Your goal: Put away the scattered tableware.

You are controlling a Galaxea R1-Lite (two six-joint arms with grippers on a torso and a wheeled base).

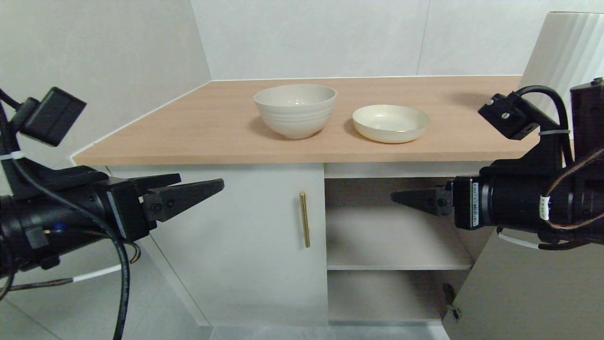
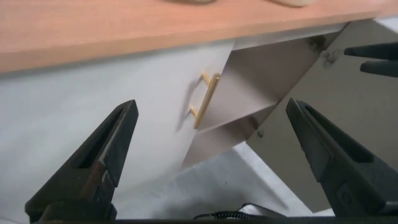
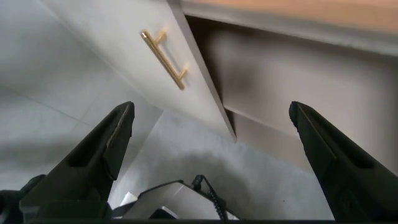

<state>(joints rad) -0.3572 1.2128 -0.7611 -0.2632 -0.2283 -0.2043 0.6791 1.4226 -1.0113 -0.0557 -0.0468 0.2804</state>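
Both arms held level below the tabletop [image 1: 188, 134], pointing inward. Left end effector [image 1: 198, 183] released, fingers spread, before the shut cabinet door [image 1: 245, 236] with its brass handle [image 1: 305, 219]. Right end effector [image 1: 398, 195] also released, at the open compartment above the shelf [image 1: 391, 241]. Wrist label [image 1: 473, 208] illegible. Bowl [image 1: 295, 109] and shallow dish [image 1: 391, 123] sit side by side on the tabletop, not touching.

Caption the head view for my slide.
Both open, left claw and right claw face the half-open cabinet; bowl and dish on the countertop.
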